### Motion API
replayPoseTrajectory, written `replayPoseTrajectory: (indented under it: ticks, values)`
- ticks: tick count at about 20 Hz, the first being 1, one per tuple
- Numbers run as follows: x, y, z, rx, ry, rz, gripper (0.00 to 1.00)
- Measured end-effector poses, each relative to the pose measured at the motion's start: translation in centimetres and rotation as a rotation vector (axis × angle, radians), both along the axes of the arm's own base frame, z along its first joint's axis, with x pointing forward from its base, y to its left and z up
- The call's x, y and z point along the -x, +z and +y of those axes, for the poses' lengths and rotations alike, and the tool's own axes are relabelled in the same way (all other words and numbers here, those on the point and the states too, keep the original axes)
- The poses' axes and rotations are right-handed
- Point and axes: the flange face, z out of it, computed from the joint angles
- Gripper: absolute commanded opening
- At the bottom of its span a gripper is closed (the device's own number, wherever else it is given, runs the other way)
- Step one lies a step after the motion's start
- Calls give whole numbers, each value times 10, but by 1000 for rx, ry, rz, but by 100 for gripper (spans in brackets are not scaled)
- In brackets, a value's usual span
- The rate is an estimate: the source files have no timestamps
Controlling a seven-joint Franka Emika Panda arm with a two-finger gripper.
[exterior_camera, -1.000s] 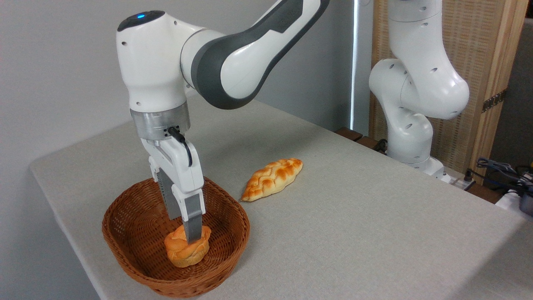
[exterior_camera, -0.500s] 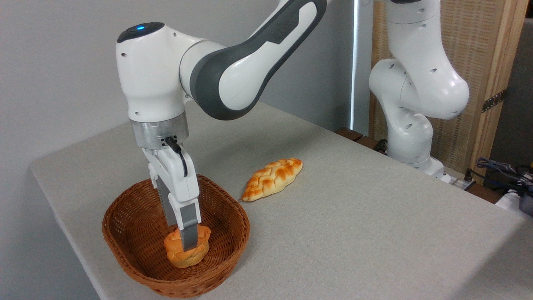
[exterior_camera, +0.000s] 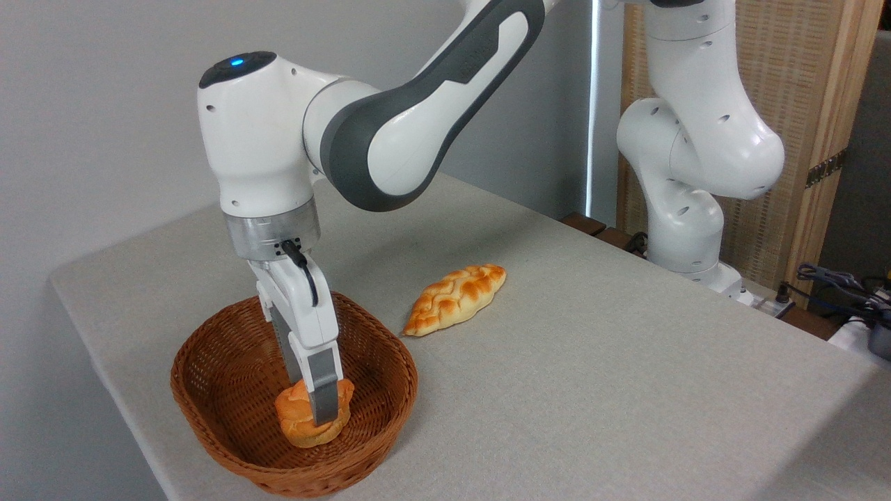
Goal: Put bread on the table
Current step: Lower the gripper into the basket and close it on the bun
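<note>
Claw (exterior_camera: 321,410) down in basket (exterior_camera: 209,390), near finger over bread (exterior_camera: 296,421) — grip cannot be told

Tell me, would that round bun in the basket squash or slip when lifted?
The bread looks puffy, so probably light and perhaps a bit squashy. Its lumpy top should give the gripper some hold. Its flat-looking base suggests it won't roll.

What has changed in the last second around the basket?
The gripper has sunk lower over the bread, its near finger now reaching further down the bun's side; whether it grips yet is unclear. The bread stayed in the basket, and the braided loaf has not moved on the table.
</note>
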Motion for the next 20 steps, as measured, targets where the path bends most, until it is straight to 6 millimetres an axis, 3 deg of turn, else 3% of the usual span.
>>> replayPoseTrajectory:
  ticks: [3, 8, 20]
  values:
    - [0, -3, 0, -3, -24, 5, 36]
    - [0, -4, -1, -3, -32, 8, 32]
    - [-2, 7, -12, 16, 89, -14, 32]
